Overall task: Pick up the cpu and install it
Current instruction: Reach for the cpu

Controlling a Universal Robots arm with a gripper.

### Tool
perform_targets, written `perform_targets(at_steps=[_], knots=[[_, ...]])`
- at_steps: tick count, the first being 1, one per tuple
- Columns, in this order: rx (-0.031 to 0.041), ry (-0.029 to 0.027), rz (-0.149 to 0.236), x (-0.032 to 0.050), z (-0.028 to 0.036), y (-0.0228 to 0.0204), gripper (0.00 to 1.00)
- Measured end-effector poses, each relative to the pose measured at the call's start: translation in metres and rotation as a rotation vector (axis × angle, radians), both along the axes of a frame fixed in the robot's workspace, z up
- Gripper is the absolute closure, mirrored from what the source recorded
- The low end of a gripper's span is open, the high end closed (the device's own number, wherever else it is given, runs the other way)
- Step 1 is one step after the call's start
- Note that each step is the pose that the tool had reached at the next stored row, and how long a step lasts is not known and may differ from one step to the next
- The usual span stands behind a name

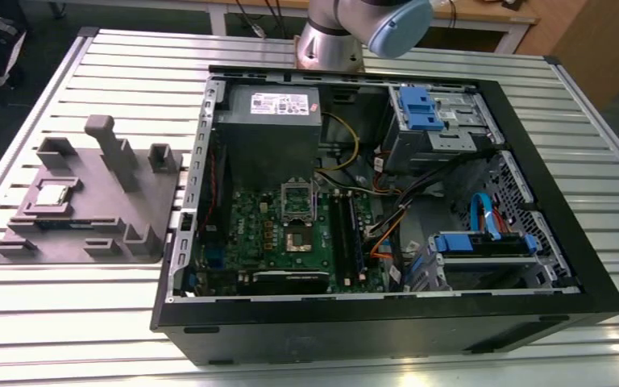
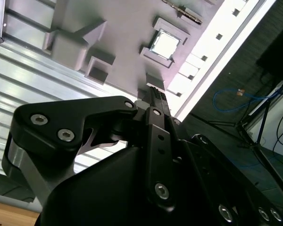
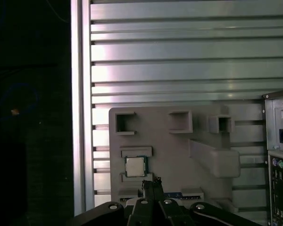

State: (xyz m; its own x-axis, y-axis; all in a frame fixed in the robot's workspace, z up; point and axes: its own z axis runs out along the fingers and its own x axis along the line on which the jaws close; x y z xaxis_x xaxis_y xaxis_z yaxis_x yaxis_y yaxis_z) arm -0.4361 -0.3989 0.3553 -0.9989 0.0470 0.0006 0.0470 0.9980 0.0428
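Observation:
The cpu (image 1: 51, 194) is a small square chip with a shiny metal top, lying flat in a recess of the grey fixture (image 1: 126, 214) on the exterior view's left. Both wrist views look down on the cpu (image 2: 164, 44) (image 3: 135, 166) from well above. My gripper (image 3: 152, 181) hangs high over the fixture, its black fingers (image 2: 155, 96) pressed together with nothing between them, and their tips sit just beside the chip in the picture. Inside the open computer case (image 1: 567, 266), the green motherboard's socket (image 1: 297, 235) sits with its lid raised.
The fixture has tall blocks and an upright post (image 1: 105, 141) near the chip. The case's metal walls, a grey power supply (image 1: 272, 113), blue drive brackets (image 1: 422, 109) and loose cables (image 1: 396, 218) surround the motherboard. The slatted metal table (image 1: 73, 314) ends close beside the fixture.

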Motion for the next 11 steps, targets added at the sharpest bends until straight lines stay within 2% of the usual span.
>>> perform_targets(at_steps=[7, 11], knots=[[0.0000, 0.0000, 0.000, -0.0153, -0.0003, 0.0000, 0.90], [0.0000, 0.0000, 0.000, -0.0175, -0.0003, 0.0000, 0.90]])
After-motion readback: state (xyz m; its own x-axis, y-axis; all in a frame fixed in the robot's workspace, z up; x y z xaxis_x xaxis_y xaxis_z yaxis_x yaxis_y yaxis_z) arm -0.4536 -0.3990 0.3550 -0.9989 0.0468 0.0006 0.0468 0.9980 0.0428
